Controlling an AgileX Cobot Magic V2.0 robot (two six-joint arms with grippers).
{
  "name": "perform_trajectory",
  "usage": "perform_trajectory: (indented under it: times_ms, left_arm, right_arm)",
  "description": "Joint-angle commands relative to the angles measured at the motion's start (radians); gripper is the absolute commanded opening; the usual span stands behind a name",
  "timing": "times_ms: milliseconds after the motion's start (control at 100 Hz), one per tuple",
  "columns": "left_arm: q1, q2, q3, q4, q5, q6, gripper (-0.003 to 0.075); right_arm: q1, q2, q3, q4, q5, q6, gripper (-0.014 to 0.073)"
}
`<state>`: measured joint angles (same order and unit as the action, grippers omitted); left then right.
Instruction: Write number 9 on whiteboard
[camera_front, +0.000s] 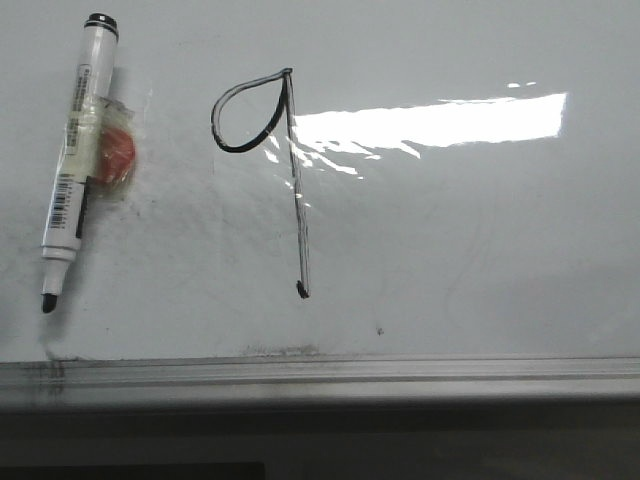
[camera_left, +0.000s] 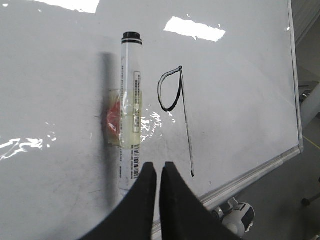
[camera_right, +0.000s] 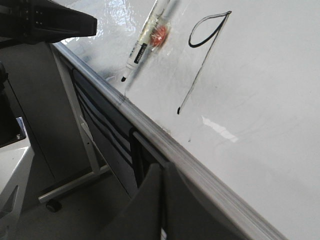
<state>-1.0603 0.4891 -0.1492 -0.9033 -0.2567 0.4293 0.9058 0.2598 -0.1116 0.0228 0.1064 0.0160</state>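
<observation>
The number 9 (camera_front: 290, 170) is drawn in thin black line on the whiteboard (camera_front: 470, 260), with a teardrop loop and a long straight stem; it also shows in the left wrist view (camera_left: 182, 112) and the right wrist view (camera_right: 207, 50). A white marker (camera_front: 75, 165) with a black uncapped tip lies flat on the board to the left of the 9, with tape and a red piece on its side. My left gripper (camera_left: 159, 167) is shut and empty, just off the marker's tip end. My right gripper (camera_right: 164, 167) is shut and empty, below the board's edge rail. Neither gripper shows in the front view.
A bright glare patch (camera_front: 430, 122) lies right of the 9. The grey metal edge rail (camera_front: 320, 372) runs along the board's near side. Below it stand the board's metal legs with castors (camera_right: 52, 205). The left arm (camera_right: 50, 22) hangs over the board's corner.
</observation>
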Motion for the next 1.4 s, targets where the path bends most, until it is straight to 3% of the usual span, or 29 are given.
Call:
perform_trajectory:
  times_ms: [0,100,250,450,510,690,900,1130,1390]
  left_arm:
    - [0.011,-0.014,-0.028,0.089,-0.060,0.001,-0.0020]
    - [0.077,-0.046,-0.015,0.256,-0.104,-0.003,-0.0020]
    - [0.286,-0.166,0.034,0.451,-0.070,-0.084,-0.0020]
    - [0.595,-0.416,0.185,0.834,-0.036,-0.496,-0.0020]
    - [0.673,-0.465,0.177,0.872,0.073,-0.561,-0.0020]
    - [0.845,-0.519,0.182,0.891,0.188,-0.555,-0.0020]
    - [0.962,-0.521,0.182,0.912,0.328,-0.551,-0.0020]
    - [0.988,-0.521,0.182,0.912,0.556,-0.551,-0.0020]
    - [0.988,-0.521,0.180,0.903,0.553,-0.551,-0.0020]
  right_arm:
    - [0.004,0.007,-0.026,-0.012,-0.075,-0.007,-0.0064]
    - [0.004,0.007,-0.026,-0.012,-0.075,-0.007,-0.0064]
    - [0.004,0.007,-0.026,-0.012,-0.075,-0.007,-0.0064]
    - [0.004,0.007,-0.026,-0.012,-0.075,-0.007,-0.0064]
    - [0.004,0.009,-0.026,-0.012,-0.075,-0.007,-0.0064]
    - [0.004,0.009,-0.026,-0.012,-0.075,-0.007,-0.0064]
    - [0.004,0.009,-0.026,-0.012,-0.075,-0.007,-0.0064]
    - [0.004,0.009,-0.026,-0.012,-0.075,-0.007,-0.0064]
    - [0.004,0.009,-0.026,-0.012,-0.075,-0.007,-0.0064]
